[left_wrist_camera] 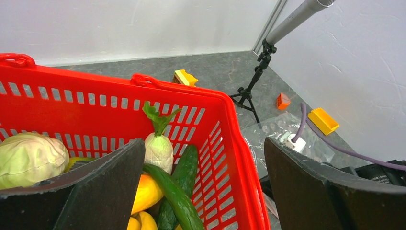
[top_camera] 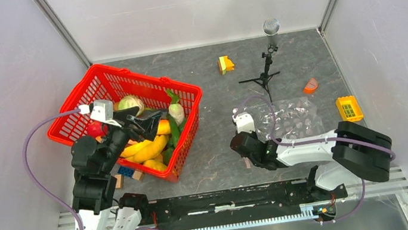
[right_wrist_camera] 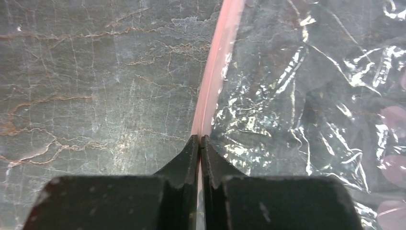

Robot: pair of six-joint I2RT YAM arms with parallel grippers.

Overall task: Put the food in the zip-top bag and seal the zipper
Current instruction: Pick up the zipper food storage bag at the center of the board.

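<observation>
The right end effector [right_wrist_camera: 199, 140] has its fingers pressed together on the zipper partway along its length [right_wrist_camera: 218, 72]; the pink strip runs straight into the slit between the tips. From there the zipper stretches directly away from the fingers, its long axis in line with them, along the left edge of the bag [top_camera: 289, 116]. The bag itself lies flat and crinkled on the tabletop [top_camera: 218, 149], all of it to the right of that pinch.

The food is not at the bag. Bananas [top_camera: 146, 150], a cucumber [left_wrist_camera: 189, 167], a turnip [left_wrist_camera: 159, 151] and a cabbage [left_wrist_camera: 28, 158] sit in the basket [top_camera: 123, 72], well apart to the bag's left. The left end effector [left_wrist_camera: 202, 148] hangs over them with its fingers wide apart, holding nothing.

So the split looks settled: the right arm is the one at the bag, the left the one at the food. The pinch seems meant to lift or hold the mouth. Any pull would need to go across the strip, not along it, or the bag may simply slide. Whether both lips are caught, I cannot tell.
</observation>
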